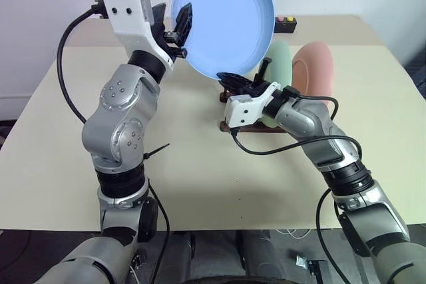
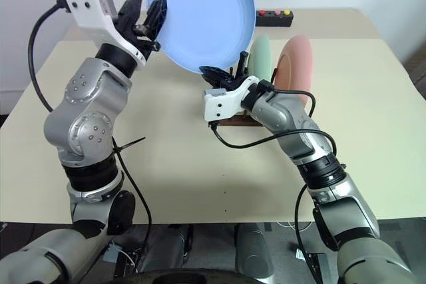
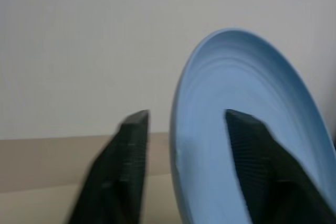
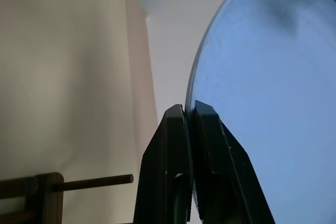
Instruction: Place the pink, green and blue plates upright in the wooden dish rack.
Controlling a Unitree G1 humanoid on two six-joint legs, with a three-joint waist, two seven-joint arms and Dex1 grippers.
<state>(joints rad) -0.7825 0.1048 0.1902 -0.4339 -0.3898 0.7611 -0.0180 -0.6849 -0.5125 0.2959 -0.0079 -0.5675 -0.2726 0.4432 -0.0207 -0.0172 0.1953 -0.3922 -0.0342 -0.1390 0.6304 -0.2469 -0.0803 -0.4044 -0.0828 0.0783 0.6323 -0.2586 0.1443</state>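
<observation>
Blue plate (image 1: 223, 18) was up in the air, roughly upright, tilted, concave face toward the camera, above and just left of the wooden dish rack (image 1: 233, 121). Mid hand-over by the look of it.

Right hand (image 1: 234, 79) was clenched on the plate's lower rim; the right wrist view showed both fingers pinched flat on the edge. Left hand (image 1: 174, 26) sat at the plate's left rim with fingers spread, one on each side of the edge with a visible gap on the outer one, so released, not gripping. The plate's weight was on the right hand alone.

Green plate (image 1: 279, 64) and pink plate (image 1: 316, 68) already stood upright in the rack, green nearer the left, pink to its right. The rack sat mid-counter (image 1: 200, 164), with a small black box with coloured buttons (image 1: 286, 24) at the far edge behind it.

Handling, my read:
- plate looked light, rigid, matte; it should not flex, and the matte finish should help friction
- a single-point rim pinch at the bottom leaves it free to pivot, so swing risk is high
- best hold is on the rim, fingers across the lip, leaving the opposite edge free to enter between the pegs
- the free slot appeared to be left of the green plate, and clearance to green looked tight
</observation>
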